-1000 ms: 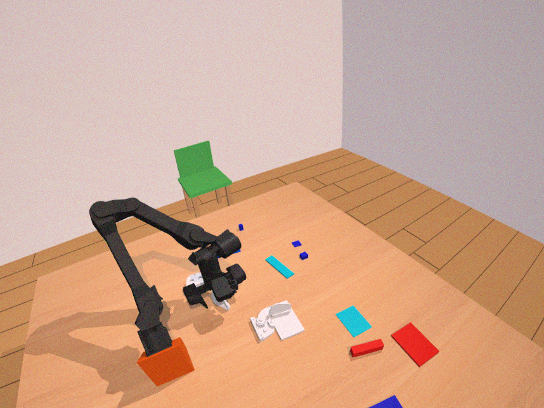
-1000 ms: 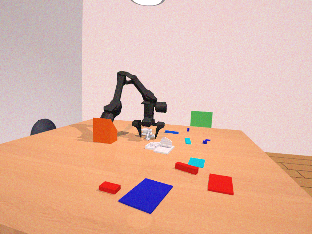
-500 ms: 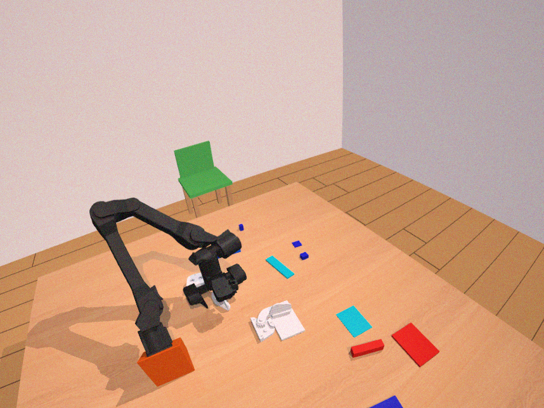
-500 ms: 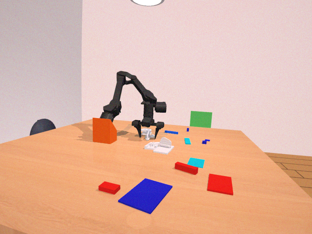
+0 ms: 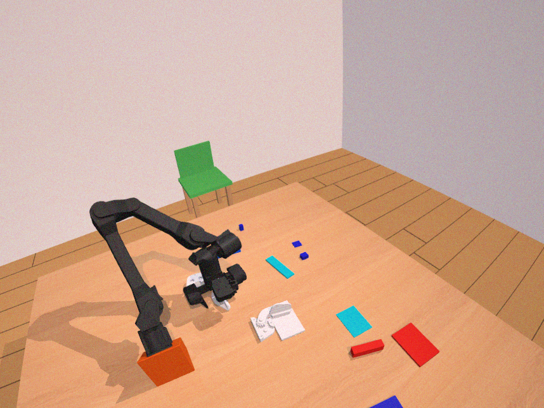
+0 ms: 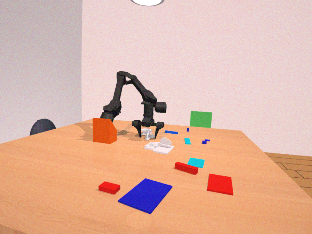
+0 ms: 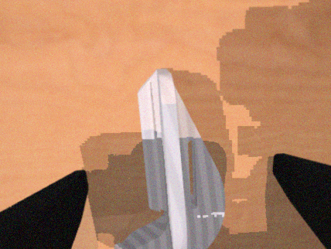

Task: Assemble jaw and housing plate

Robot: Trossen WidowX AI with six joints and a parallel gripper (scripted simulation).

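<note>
My gripper point(image 6: 147, 137) point(image 7: 182, 170) is open, pointing down, its fingers on either side of the loose white jaw point(image 5: 220, 302) point(image 6: 147, 136) point(image 7: 174, 174) with gaps on both sides. The jaw's narrow end points up the wrist view; its lower end is cut off there. A white part with holes point(image 5: 193, 279) point(image 6: 146, 129), apparently the housing plate, lies behind the gripper, partly hidden. The white base point(image 5: 291, 328) point(image 6: 163, 150) stands nearer the middle of the table, with the other jaw point(image 5: 281, 309) point(image 6: 164, 142) on it. Its pins are too small to tell apart.
An orange block point(image 5: 167, 362) point(image 6: 102, 130) stands by the arm's foot. A cyan strip point(image 5: 279, 267) point(image 6: 187, 141), cyan tile point(image 5: 354, 320) point(image 6: 196, 162), red bar point(image 5: 367, 348) point(image 6: 186, 168) and red tile point(image 5: 414, 343) point(image 6: 220, 184) lie beyond the base, away from the arm.
</note>
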